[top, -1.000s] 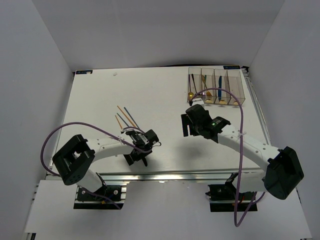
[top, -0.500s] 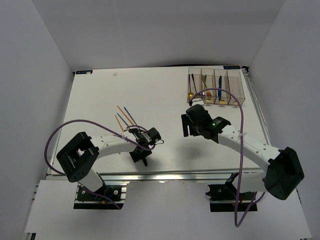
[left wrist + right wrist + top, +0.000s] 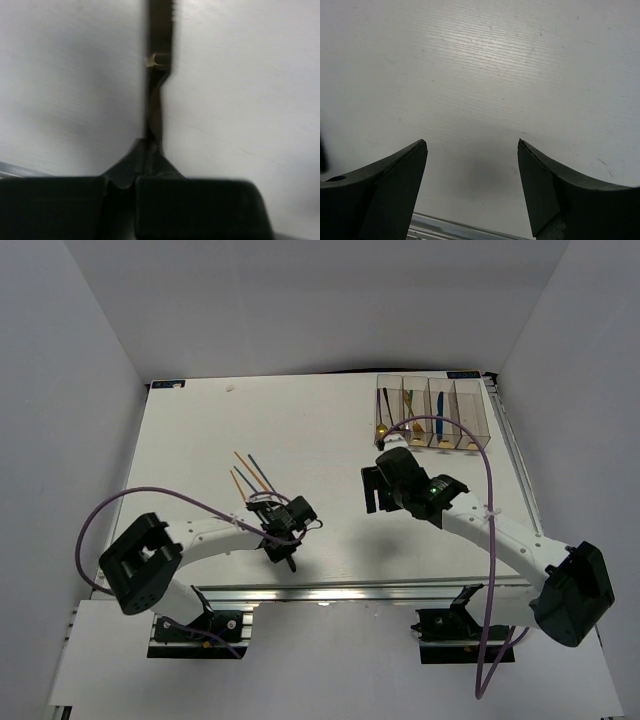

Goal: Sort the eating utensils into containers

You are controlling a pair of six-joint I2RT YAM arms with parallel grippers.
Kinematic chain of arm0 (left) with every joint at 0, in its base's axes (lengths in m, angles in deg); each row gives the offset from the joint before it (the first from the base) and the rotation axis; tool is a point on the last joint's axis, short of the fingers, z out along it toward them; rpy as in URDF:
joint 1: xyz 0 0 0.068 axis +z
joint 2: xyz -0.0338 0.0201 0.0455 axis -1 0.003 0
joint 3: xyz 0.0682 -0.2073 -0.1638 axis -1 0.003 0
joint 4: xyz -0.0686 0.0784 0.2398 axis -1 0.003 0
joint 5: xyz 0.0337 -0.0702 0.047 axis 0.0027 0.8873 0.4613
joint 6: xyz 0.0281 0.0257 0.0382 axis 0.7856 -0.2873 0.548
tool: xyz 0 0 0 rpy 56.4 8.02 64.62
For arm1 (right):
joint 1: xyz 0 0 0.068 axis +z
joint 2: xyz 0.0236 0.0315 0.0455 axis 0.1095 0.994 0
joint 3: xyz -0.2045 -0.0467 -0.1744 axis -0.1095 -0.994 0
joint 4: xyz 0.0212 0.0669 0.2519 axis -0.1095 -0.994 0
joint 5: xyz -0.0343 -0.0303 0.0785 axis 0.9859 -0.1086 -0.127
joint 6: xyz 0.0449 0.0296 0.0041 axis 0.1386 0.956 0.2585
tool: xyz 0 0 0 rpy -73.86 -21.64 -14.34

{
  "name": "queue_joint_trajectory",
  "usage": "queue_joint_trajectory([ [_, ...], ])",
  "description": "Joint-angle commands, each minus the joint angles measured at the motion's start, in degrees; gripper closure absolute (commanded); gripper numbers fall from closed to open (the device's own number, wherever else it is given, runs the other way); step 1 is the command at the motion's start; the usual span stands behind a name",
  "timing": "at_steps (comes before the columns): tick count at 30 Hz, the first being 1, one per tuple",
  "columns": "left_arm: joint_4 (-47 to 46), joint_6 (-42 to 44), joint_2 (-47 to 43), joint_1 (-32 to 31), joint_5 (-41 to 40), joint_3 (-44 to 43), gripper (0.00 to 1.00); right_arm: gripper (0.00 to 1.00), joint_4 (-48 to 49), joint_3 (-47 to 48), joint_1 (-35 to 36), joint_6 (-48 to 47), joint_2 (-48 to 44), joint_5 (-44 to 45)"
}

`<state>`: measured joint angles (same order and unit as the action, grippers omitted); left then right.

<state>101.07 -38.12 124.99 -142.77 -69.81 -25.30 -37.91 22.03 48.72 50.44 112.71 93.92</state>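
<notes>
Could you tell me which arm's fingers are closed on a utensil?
The left arm's fingers, pinched shut on a slim dark utensil; the right arm's fingers stand wide apart over the table, holding nothing.

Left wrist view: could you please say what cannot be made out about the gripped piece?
- Dark utensil in the left gripper: blurred in the left wrist view and cut off by its top edge, so its kind is unclear.
- Top view: it is too small, lost against the black left gripper.
</notes>
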Motion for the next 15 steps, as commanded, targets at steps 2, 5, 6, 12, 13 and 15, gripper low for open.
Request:
queue_joint_trajectory([
  [2, -3.8, 1.3, 1.5, -0.5, 1.7, 6.0, 1.0, 0.22, 2.9, -0.1, -0.1, -1.4, -1.9, -4.1],
  [5, -2.4, 2.8, -0.1, -2.4, -3.3, 4.0, 1.0, 0.22, 6.2, -1.7, -0.1, -1.6, -3.0, -8.7],
  [6, 0.0, 2.9, -0.3, -3.4, -5.4, 3.1, 1.0, 0.21, 7.9, -2.6, -0.2, -1.6, -3.9, -11.8],
  [12, 6.6, 1.6, 1.1, -5.9, -10.4, -0.9, 1.0, 0.18, 12.9, -4.1, -0.2, 0.0, -1.8, -13.2],
  [13, 7.6, 1.6, 1.2, -6.4, -11.1, -1.8, 1.0, 0.16, 12.4, -3.6, -0.2, 0.0, -1.1, -11.8],
  [15, 10.4, 1.3, 0.5, -7.3, -13.2, -5.3, 0.97, 0.14, 9.1, -1.8, -0.6, -1.3, 1.3, -9.5],
])
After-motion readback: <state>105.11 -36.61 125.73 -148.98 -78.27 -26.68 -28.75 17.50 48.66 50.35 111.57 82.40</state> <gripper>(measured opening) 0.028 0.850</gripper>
